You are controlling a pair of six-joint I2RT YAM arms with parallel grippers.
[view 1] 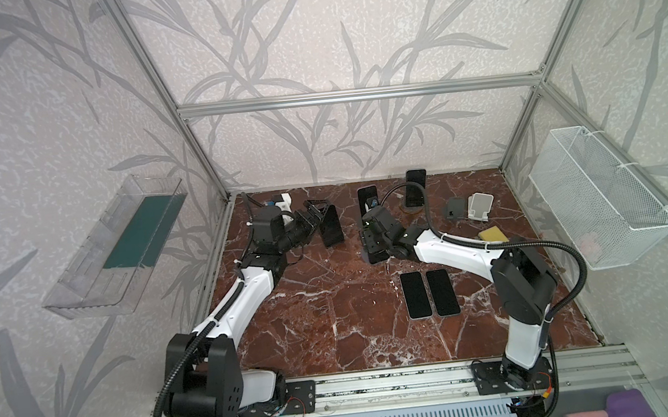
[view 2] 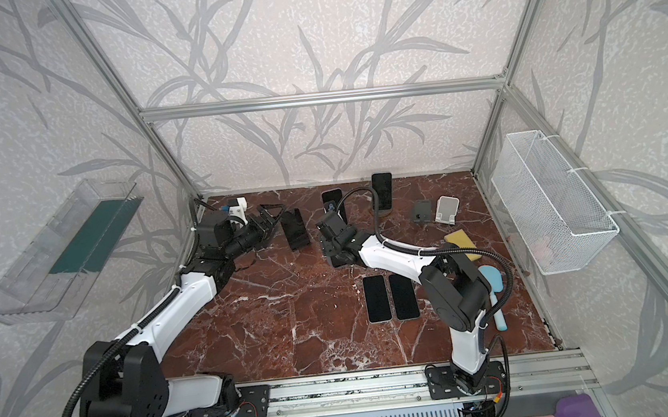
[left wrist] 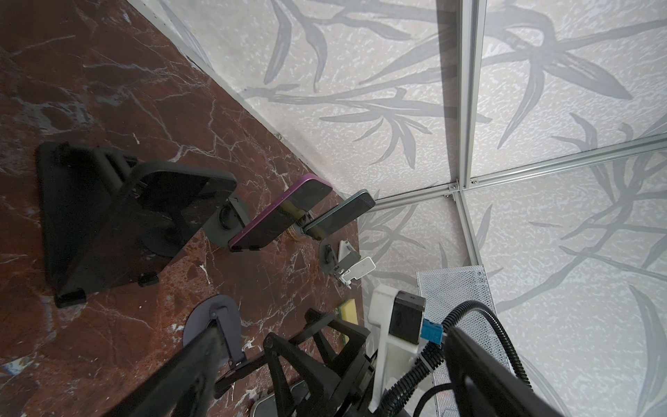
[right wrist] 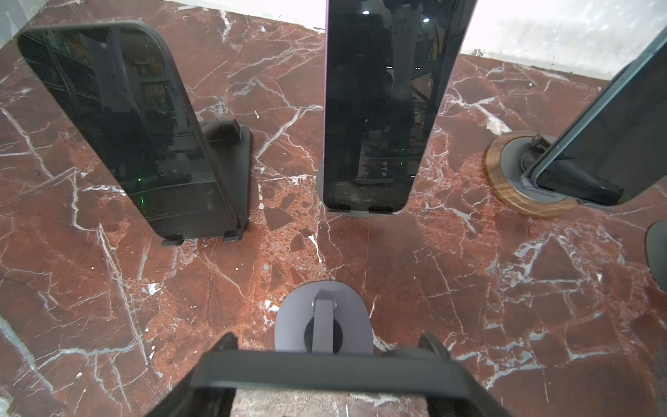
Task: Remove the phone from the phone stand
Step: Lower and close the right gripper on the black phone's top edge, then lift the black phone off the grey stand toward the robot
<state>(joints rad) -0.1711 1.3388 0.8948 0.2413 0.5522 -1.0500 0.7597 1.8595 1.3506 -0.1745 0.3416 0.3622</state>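
Right pincer [right wrist: 327, 344] straddles phone [right wrist: 325, 373] on grey stand [right wrist: 323, 303] mid desk [right wrist: 505, 289], can't tell if clenched yet; squeeze its 2 side edges evenly, then lift straight up so stand stays put.

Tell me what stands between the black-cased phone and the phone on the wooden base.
The purple-edged phone stands propped between the black-cased phone and the phone on the wooden base. The right wrist view shows it clearly; both top views too.

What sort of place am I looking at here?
Probably a robot test cell, not a home: two robot arms bolted to a rail, an aluminium frame round the table, several phones propped on stands.
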